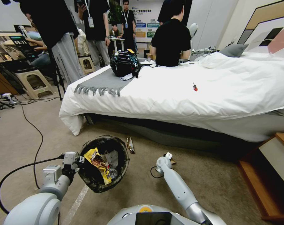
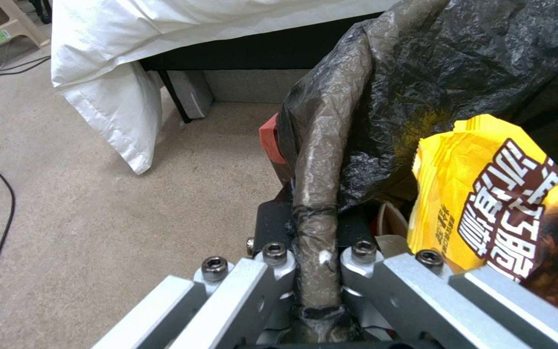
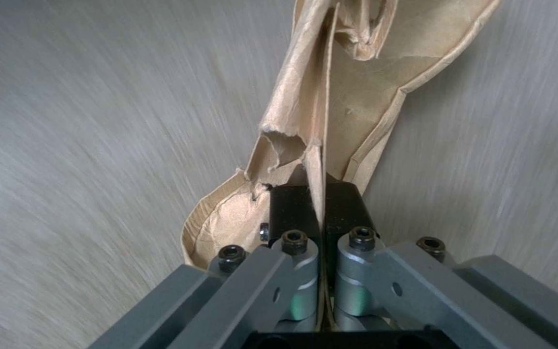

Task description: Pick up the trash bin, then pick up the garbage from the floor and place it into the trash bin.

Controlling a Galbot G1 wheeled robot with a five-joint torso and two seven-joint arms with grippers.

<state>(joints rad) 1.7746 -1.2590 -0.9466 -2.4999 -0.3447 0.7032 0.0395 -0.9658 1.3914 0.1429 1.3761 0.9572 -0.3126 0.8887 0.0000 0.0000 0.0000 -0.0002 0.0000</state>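
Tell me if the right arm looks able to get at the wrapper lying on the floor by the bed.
Probably not yet: the right gripper is shut on a brown paper scrap. The wrapper itself lies unobstructed on open carpet.

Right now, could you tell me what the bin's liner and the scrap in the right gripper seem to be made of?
The liner of the trash bin looks like thin glossy black plastic film: it crinkles finely and catches highlights where the left gripper clamps the rim. The scrap in the right gripper looks like matte brown kraft paper, with creases and a ragged torn edge.
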